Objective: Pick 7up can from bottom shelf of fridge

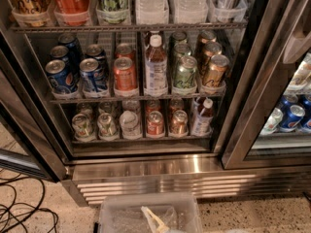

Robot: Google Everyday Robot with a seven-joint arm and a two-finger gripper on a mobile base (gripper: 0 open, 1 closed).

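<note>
The gripper (154, 221) is hanging low at the very bottom of the view, over a clear plastic bin (116, 211), well apart from the fridge (146, 168). I cannot tell how its jaws are standing. The 7up can (82, 126) is sitting at the front left end of the bottom shelf (141, 141), upright in its lane tray.

Here is what is worrying me. A second pale can (107, 125) is standing just beside the first and is looking much the same from here, and a white can (130, 123) is sitting next along. I am judging that an approach drifting rightward could be closing on the wrong one. Further right, the red can (155, 123) and the copper can (178, 122) are less tempting.

The cans are packed close, so wide jaws could be nudging a neighbour over or wedging between two of them. The rack above (136, 98) is leaving little headroom, and a high approach could be clipping it. A low one could be catching the front rail. The target is also sitting close to the fridge's left wall, where the arm could be scraping steel.
</note>
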